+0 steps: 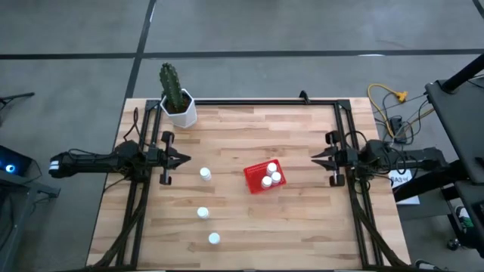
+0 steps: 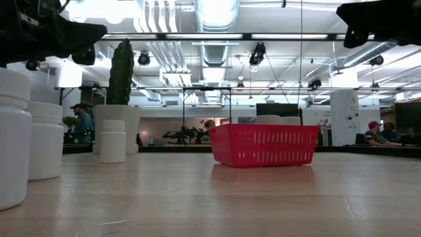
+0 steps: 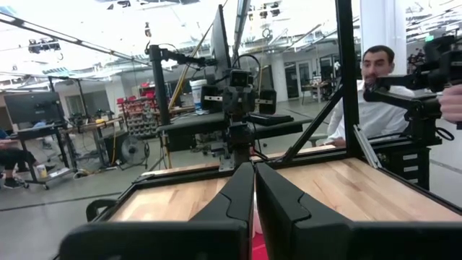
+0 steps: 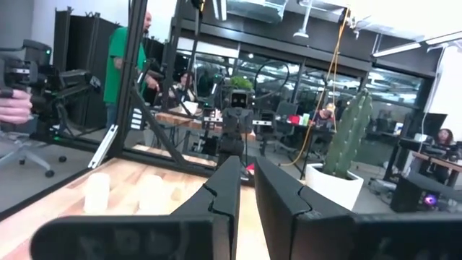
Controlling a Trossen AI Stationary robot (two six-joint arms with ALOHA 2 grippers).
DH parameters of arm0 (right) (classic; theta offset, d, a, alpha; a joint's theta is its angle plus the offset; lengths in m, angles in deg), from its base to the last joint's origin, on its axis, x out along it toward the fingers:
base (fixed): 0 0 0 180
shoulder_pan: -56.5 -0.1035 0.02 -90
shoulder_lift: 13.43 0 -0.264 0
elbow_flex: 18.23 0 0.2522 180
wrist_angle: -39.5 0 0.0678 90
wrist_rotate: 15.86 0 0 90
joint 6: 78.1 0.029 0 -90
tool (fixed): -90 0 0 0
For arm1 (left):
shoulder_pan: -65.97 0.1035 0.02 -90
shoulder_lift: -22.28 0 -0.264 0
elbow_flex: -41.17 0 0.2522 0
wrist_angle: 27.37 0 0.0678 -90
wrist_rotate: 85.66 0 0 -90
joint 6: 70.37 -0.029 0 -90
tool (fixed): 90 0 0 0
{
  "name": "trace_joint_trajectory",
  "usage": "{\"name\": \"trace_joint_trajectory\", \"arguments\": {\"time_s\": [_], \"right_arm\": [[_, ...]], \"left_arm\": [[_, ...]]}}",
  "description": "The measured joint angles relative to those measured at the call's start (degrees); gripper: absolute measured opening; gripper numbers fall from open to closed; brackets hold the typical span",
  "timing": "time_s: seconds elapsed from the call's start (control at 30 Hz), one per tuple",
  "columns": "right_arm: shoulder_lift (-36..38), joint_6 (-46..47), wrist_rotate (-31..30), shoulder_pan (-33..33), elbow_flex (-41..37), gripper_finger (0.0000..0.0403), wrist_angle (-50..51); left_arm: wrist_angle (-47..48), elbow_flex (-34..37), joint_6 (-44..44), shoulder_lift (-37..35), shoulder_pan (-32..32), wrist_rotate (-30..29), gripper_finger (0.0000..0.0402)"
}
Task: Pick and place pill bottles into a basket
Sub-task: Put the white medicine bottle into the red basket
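Note:
The red basket (image 1: pixel 257 183) stands near the table's middle with three white pill bottles (image 1: pixel 271 175) upright inside it; it also shows in the low view (image 2: pixel 263 145). Three more pill bottles stand upright on the table left of the basket (image 1: pixel 205 174) (image 1: pixel 203 213) (image 1: pixel 214 239); they show in the low view at the left (image 2: pixel 13 138) (image 2: pixel 46 141) (image 2: pixel 113 141). My left gripper (image 1: pixel 186 159) is shut and empty above the table's left side, pointing toward the middle. My right gripper (image 1: pixel 314 157) is shut and empty above the right side, facing it.
A white pot with a green cactus (image 1: pixel 177 100) stands at the far left corner. A dark frame (image 1: pixel 265 102) runs along the table's far edge and down both sides. People sit and stand in the room beyond the table.

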Motion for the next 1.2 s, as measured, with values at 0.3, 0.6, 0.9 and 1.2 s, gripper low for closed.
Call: {"name": "trace_joint_trajectory", "arguments": {"time_s": [0.3, 0.6, 0.9, 1.2], "right_arm": [[7.38, 0.03, -0.03, 0.00, -0.57, 0.0033, 4.97], [8.15, -0.61, -0.03, 0.00, -4.59, 0.0033, 2.08], [8.10, -0.42, -0.03, 0.01, -5.07, 0.0033, 1.78], [8.03, -1.70, -0.02, 0.02, -5.68, 0.0033, 6.58]], "left_arm": [[0.00, 0.00, 0.00, 0.76, -0.01, -1.10, 0.0000], [-0.01, 0.00, 0.00, 1.91, 0.01, -1.69, 0.0000], [0.04, 0.00, 0.04, 2.29, 0.01, -1.69, 0.0000], [0.02, 0.00, 0.43, 3.12, 0.01, -1.69, 0.0000]]}}
